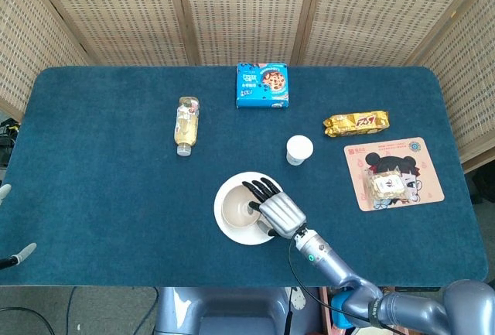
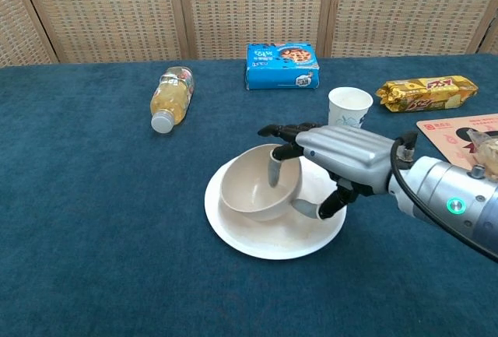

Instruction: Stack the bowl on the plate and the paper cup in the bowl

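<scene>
Head view: bowl (image 1: pixel 238 207) sitting on plate (image 1: pixel 230 227), right hand (image 1: pixel 277 211) gripping its right rim, fingers (image 1: pixel 259 190) hooked over the edge. Paper cup (image 1: pixel 299 150) upright, apart. Bottle (image 1: pixel 186 124), blue box (image 1: pixel 263 85), gold packet (image 1: pixel 356 124), printed mat (image 1: pixel 393 172) scattered around the tabletop (image 1: pixel 100 196).

Chest view: bowl (image 2: pixel 257 193) on plate (image 2: pixel 264 240); fingers (image 2: pixel 276 167) inside the rim, thumb outside. Paper cup (image 2: pixel 349 108) just behind right hand (image 2: pixel 346 158). Left hand barely visible, state unclear.

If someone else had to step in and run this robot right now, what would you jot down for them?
Right hand grips the bowl by its rim; the bowl sits on the plate, nearly level.
Left hand only peeks in at the table's left edge; its state is unclear.
Paper cup stands upright on the table, beyond the plate.
Done: bowl on plate.
Left: release the bowl, put the cup in it.
</scene>
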You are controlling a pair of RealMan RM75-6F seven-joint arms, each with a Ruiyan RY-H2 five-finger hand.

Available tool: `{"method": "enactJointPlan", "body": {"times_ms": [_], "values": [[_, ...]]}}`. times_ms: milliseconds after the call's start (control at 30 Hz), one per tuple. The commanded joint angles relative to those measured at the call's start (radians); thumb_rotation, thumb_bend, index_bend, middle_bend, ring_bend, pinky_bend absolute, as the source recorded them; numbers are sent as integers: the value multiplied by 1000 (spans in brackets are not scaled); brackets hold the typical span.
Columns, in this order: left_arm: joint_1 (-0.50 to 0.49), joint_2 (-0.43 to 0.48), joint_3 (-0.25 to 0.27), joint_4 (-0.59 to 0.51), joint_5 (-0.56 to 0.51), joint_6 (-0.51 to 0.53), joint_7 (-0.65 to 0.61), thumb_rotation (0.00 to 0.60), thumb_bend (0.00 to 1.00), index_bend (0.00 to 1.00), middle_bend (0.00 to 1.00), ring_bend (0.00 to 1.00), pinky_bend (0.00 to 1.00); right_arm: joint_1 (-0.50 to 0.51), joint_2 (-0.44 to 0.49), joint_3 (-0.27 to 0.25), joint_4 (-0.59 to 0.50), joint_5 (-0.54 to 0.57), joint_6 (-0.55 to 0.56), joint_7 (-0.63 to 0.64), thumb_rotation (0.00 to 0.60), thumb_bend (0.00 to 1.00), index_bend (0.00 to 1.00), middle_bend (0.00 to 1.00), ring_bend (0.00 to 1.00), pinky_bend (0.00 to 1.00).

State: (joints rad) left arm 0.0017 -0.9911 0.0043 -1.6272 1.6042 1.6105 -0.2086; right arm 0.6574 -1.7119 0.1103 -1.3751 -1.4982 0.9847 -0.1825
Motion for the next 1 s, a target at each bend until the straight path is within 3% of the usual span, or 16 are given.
{"method": "enactJointPlan", "body": {"times_ms": [33,267,400,500,633,800,1000], "values": [[0,1,1,0,0,-1,-1,600,0,0,0,0,0,-6,39,-7,-46,20,-11,-43,600,274,22,0,0,0],[0,-1,-1,-1,-4,-2,1,600,0,0,0,0,0,-40,148,-22,-207,-20,67,-38,600,274,11,0,0,0],[-3,-2,-1,-5,-5,-8,9,600,0,0,0,0,0,-41,202,1,-273,-25,93,-58,600,274,11,0,0,0],[-2,-3,-1,-7,-5,-8,16,600,0,0,0,0,0,-25,238,60,-290,26,90,-107,600,274,11,0,0,0],[5,-8,-9,-10,-15,9,39,600,0,0,0,0,0,13,281,147,-311,205,14,-159,600,274,53,0,0,0],[3,-16,-17,-17,-27,4,70,600,0,0,0,0,0,76,280,219,-238,402,-46,-228,600,274,158,0,0,0],[-12,-21,-27,-27,-54,-27,99,600,0,0,0,0,0,118,246,212,-101,506,-107,-240,600,274,280,0,0,0]]}}
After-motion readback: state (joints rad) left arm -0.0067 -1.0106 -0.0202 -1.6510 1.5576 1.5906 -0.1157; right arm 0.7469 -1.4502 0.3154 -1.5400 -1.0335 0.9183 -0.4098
